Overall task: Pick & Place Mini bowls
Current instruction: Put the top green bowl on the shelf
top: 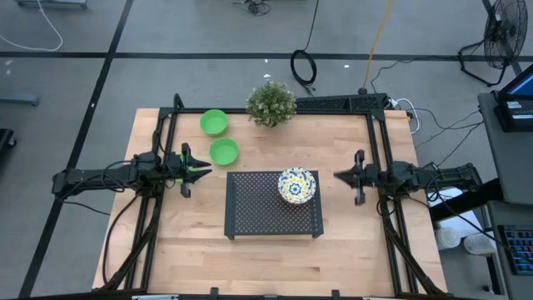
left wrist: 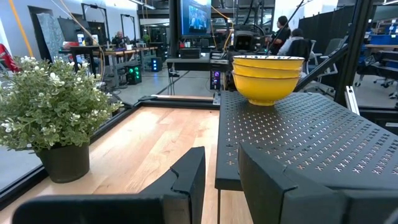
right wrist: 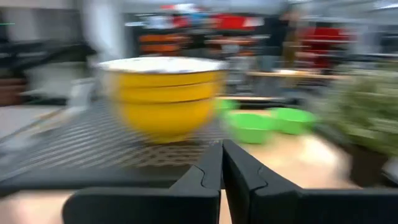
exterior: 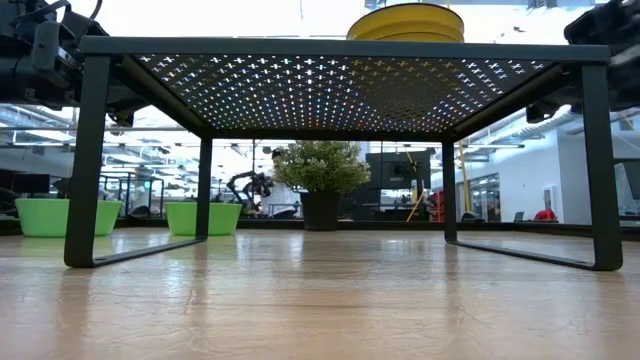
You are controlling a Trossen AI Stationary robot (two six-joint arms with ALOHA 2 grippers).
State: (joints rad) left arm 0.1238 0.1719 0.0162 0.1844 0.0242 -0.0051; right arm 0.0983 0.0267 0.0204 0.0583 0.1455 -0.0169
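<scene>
step: between picks, my read; stack of white floral-inside, yellow-outside mini bowls (top: 296, 185) already sits on the black perforated metal rack (top: 250, 208), three plain bright green plastic bowls (top: 224, 151) (top: 214, 122) not yet placed, all on the light wooden table (top: 350, 250)
green bowls: near one just beside rack's far-left corner, another further back toward the small potted plant in a dark pot (top: 271, 103), third mostly hidden under the left gripper; apart from each other, none touched
left gripper (top: 202, 168): hovers at rack's left edge, near the closer green bowl; fingers spread with a clear gap, holding nothing
right gripper (top: 337, 175): right of rack, level with the stack, not touching it; fingers pressed together, empty
next move: likely left arm goes for the nearer green bowl; calls for swinging back over the bowl, dropping one finger inside the rim, pinching the wall, then lifting over the rack edge
high view only: floral pattern inside top bowl, both arms' positions
low view only: rack stands on legs with open space beneath; stack shows only as yellow rim on top
left wrist view: yellow outsides, at least two nested bowls; people in room behind
right wrist view: blurred; green bowls past the stack
</scene>
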